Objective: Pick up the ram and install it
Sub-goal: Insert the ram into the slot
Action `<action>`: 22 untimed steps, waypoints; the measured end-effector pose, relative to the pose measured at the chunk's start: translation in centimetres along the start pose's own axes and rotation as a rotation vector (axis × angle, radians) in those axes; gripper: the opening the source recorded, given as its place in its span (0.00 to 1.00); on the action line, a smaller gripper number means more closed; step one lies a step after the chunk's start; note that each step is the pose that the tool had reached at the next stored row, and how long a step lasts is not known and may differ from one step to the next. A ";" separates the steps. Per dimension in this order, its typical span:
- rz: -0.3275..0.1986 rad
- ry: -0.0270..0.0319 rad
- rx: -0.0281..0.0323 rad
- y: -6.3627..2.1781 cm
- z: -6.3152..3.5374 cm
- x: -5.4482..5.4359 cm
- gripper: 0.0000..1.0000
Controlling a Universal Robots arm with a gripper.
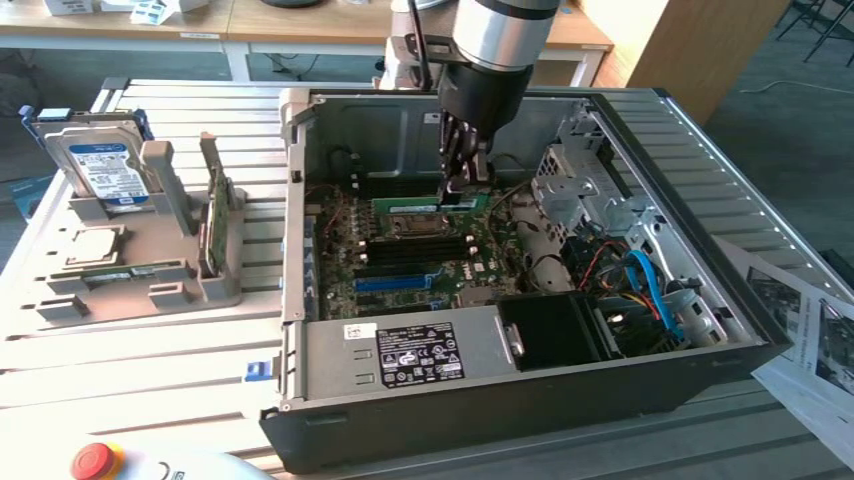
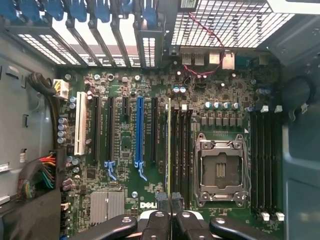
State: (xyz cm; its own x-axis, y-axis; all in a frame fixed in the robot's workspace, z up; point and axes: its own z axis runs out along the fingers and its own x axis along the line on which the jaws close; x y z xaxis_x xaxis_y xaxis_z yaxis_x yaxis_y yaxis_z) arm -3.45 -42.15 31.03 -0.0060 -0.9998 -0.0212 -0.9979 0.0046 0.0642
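The ram (image 1: pixel 414 206) is a thin green stick with a pale label strip. My gripper (image 1: pixel 461 192) is shut on it inside the open computer case (image 1: pixel 441 400). It hangs low over the motherboard (image 1: pixel 400 270), above the near bank of memory slots. In the wrist view the ram (image 2: pixel 169 150) appears edge-on as a narrow yellow-green line running out from my gripper (image 2: pixel 171 212). It lies parallel to the black memory slots (image 2: pixel 182 150) beside the CPU socket (image 2: pixel 220 170). Whether it touches a slot I cannot tell.
A second bank of black slots (image 2: pixel 265 160) lies past the socket, and a blue slot (image 2: pixel 139 130) and a white slot (image 2: pixel 80 130) on the other side. At the exterior view's left a grey holder (image 1: pixel 134 280) carries a hard drive (image 1: pixel 107 165) and an upright green card (image 1: pixel 214 215). A drive cage (image 1: pixel 581 190) and cables (image 1: pixel 641 290) crowd the case's right.
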 end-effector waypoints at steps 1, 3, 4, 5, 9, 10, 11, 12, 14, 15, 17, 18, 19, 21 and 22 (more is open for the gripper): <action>0.000 0.0000 0.0001 -0.01 0.17 0.0 0.12; 0.000 0.0001 0.0000 -0.04 0.54 0.0 0.12; 0.000 0.0000 0.0001 -0.05 0.72 0.0 0.12; 0.000 -0.0001 0.0001 -0.06 0.90 0.0 0.12; 0.000 0.0002 0.0000 -0.10 1.54 0.0 0.12; 0.000 0.0003 0.0000 -0.11 1.69 0.0 0.12; 0.000 0.0004 0.0000 -0.12 1.83 0.0 0.12; 0.000 0.0003 0.0000 -0.13 1.98 0.0 0.12; 0.000 0.0005 0.0001 -0.15 2.27 0.0 0.12; 0.000 0.0006 0.0001 -0.15 2.39 0.1 0.12; 0.000 0.0005 0.0001 -0.17 2.65 0.1 0.12; 0.000 0.0006 0.0000 -0.18 2.76 0.1 0.12; 0.000 0.0006 0.0000 -0.19 2.87 0.1 0.12; 0.000 0.0006 0.0001 -0.20 3.10 0.1 0.12; 0.000 0.0007 0.0000 -0.21 3.24 0.1 0.12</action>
State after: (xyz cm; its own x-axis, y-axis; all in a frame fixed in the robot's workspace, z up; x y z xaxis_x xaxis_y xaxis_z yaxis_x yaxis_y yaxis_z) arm -3.45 -42.15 27.79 -0.0060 -0.9998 -0.0205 -0.9979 0.0047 0.0642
